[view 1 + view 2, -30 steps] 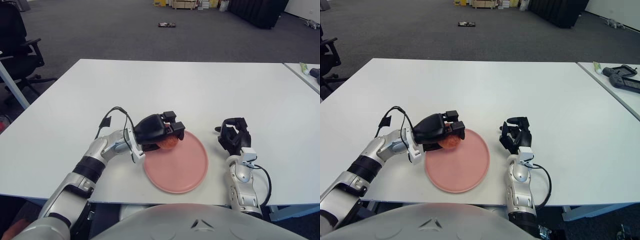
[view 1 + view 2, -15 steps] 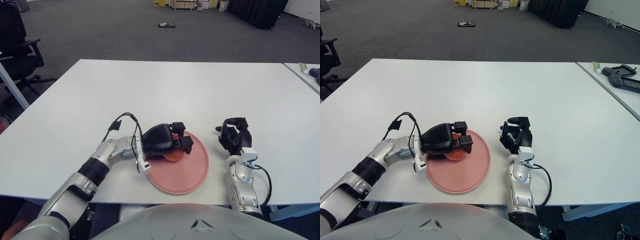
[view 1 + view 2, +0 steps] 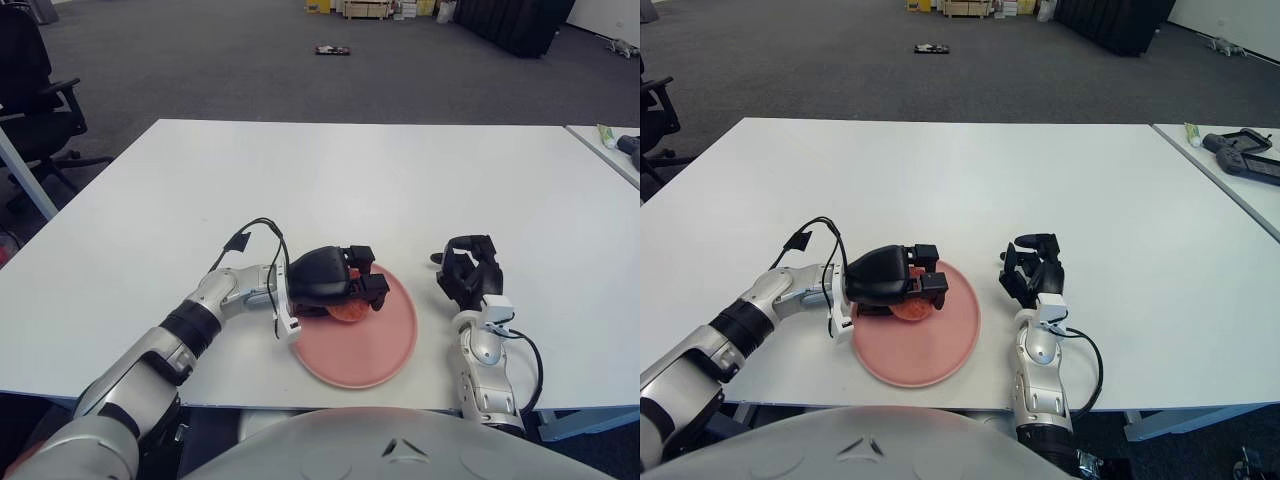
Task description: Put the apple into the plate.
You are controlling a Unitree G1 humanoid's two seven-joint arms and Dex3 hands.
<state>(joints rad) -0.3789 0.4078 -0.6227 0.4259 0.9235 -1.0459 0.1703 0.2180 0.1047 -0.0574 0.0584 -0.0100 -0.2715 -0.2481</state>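
A pink plate (image 3: 375, 335) lies near the table's front edge. The red apple (image 3: 347, 312) sits low on the plate's left part, mostly covered by my left hand (image 3: 365, 285). That hand reaches in from the left over the plate's rim, its black fingers curled around the apple; only the fruit's lower edge shows under them. My right hand (image 3: 468, 272) shows just right of the plate, fingers curled and holding nothing.
The white table (image 3: 400, 180) stretches far behind the plate. A second table with a black controller (image 3: 1245, 152) and a tube (image 3: 1192, 131) stands at the far right. An office chair (image 3: 35, 95) is off the table's left side.
My left hand carried the apple rightward and down from the plate's left rim onto the plate. In the last half second the forearm shifted slightly; the apple stayed put. The right hand has not moved.
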